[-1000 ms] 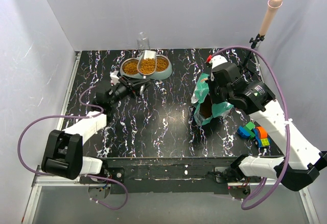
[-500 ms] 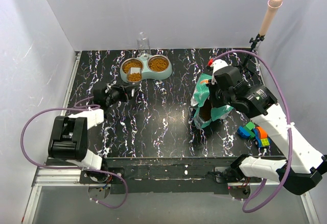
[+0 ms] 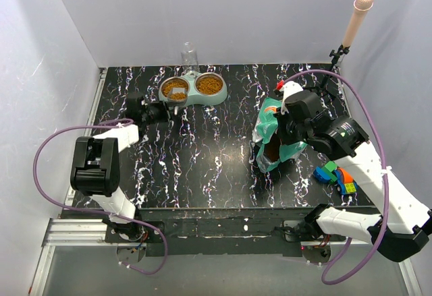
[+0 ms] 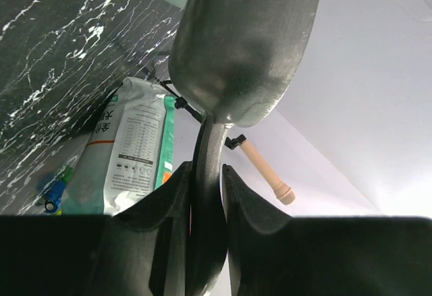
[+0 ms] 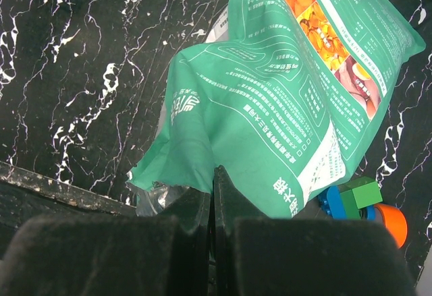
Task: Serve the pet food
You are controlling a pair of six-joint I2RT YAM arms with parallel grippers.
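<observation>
Left fingers (image 4: 169, 205) clamp scoop (image 4: 243, 40), right fingers (image 5: 192, 207) pinch bag (image 5: 270, 121); black marbled tabletop (image 3: 202, 154), white walls (image 3: 202, 13).

The bowl (image 3: 194, 98) stands at the back of the table (image 3: 202, 168), left of the middle, with kibble (image 3: 211, 83) in both cups. A glass (image 3: 190, 55) stands just behind it. The scoop (image 3: 179, 94) is over the left cup, its handle in the left gripper (image 3: 169, 109). The bag (image 3: 291, 146) is at the right, its edge in the right gripper (image 5: 213, 178); blocks (image 3: 335, 176) lie right of it, nearer the front.
</observation>
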